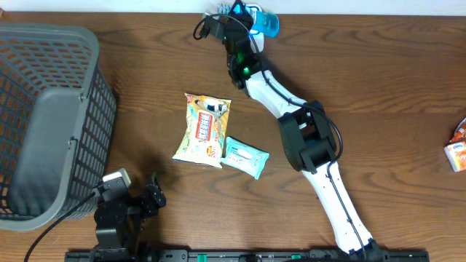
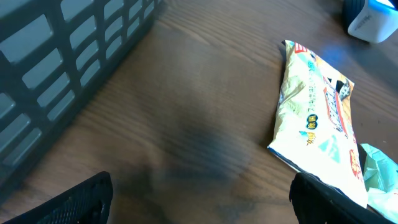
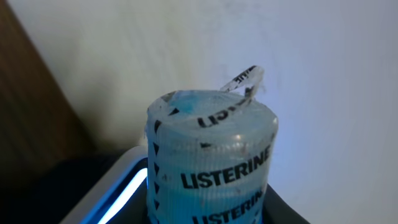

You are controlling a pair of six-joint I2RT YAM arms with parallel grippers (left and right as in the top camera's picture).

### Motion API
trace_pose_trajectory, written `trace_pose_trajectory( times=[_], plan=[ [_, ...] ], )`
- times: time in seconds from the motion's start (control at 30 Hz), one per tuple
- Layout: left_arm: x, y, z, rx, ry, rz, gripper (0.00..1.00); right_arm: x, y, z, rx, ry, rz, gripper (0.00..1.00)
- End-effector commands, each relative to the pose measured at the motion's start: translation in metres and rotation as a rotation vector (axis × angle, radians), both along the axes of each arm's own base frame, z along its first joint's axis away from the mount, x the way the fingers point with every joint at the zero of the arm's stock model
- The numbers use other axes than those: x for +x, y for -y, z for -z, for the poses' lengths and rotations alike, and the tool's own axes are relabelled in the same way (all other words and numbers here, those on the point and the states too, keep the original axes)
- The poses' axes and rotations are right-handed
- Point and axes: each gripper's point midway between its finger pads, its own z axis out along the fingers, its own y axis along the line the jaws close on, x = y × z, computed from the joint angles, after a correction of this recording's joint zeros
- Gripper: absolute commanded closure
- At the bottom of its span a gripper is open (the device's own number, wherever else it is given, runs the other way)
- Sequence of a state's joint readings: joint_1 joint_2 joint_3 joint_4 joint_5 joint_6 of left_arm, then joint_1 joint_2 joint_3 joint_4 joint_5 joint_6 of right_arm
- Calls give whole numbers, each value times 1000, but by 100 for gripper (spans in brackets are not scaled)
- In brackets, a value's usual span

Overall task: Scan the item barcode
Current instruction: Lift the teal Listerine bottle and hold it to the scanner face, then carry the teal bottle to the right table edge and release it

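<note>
1. Your right gripper (image 1: 246, 16) is at the 12 o'clock edge of the table (image 1: 378, 87), fingers clamped on the bottle (image 1: 266, 24), whose blue body points toward 3 o'clock.
2. In the right wrist view, the bottle's wrapped cap (image 3: 211, 155) fills the middle and reads LISTERINE. A glowing edge (image 3: 121, 193), blue-white, lies just beside it at 8 o'clock.
3. Your left gripper (image 1: 136, 188) hovers at 7 o'clock with its fingers spread wide, grasping nothing.
4. The basket (image 1: 44, 109) stands at 9 o'clock.
5. The snack bag (image 1: 204, 129) lies flat near the centre, with a teal pack (image 1: 245, 156) just beside its 4 o'clock corner.
6. A carton (image 1: 457, 145) sits at the 3 o'clock edge, well apart.
</note>
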State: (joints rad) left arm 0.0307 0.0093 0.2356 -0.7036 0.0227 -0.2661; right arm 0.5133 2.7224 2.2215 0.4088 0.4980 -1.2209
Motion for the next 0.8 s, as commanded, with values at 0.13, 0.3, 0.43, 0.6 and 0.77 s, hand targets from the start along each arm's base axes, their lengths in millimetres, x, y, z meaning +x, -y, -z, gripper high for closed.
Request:
trace_pose_trajectory(
  times=[0.13,0.3,0.43,0.6,0.77],
  plan=[
    [0,-1,1,1,2,-10,9,-6,10,-77,8,125,72,99],
    [0,-1,1,0,2,-9,9,-9,81,-111,100,68,305,99],
    [0,-1,1,0,2,-10,9,-22,173,-118,117,-19,577,99],
    [0,-1,1,0,2,-10,9,-52,295,-73,89,-254,846,99],
    [0,-1,1,1,2,-10,9,-84,384,-13,204,-461,995,99]
  ],
)
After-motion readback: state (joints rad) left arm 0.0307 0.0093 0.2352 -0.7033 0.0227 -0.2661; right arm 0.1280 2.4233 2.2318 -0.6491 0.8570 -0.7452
